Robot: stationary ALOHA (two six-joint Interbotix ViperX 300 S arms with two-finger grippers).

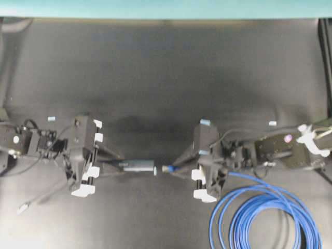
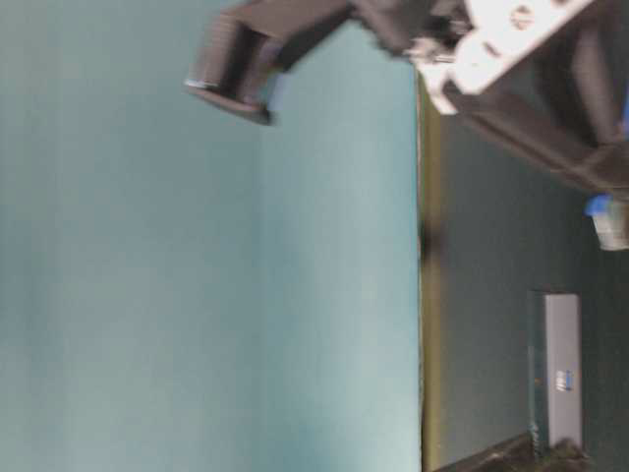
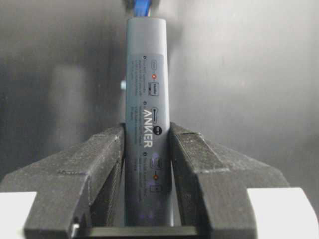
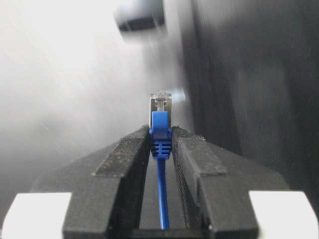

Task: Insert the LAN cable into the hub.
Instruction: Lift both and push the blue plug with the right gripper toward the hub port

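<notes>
1. Overhead exterior view: the dark table (image 1: 155, 67) fills nearly the whole picture, with a teal wall strip along the top edge.
2. Two black arms reach in from either side and meet near the middle, their tips facing each other.
3. Coiled at the lower right, the bright-blue LAN cable (image 1: 264, 218) lies on the table beside the right arm; one strand runs up to that arm.
4. Left hand (image 3: 147, 149): clenched on the hub (image 1: 139, 166), a slim dark-grey Anker bar held by its rear part, free end pointing at the other hand.
5. Right hand (image 4: 160, 144): grasping the cable's blue boot, so the clear plug (image 4: 161, 103) sticks out past the fingertips.
6. Plug and hub end are just apart, a small gap between them; nothing lies in that gap.
7. A thin grey lead with a small metal plug (image 1: 22, 208) lies at the lower left, well apart from the hub.
8. Small pale-blue tape marks (image 1: 51, 119) sit on the table near each arm.
</notes>
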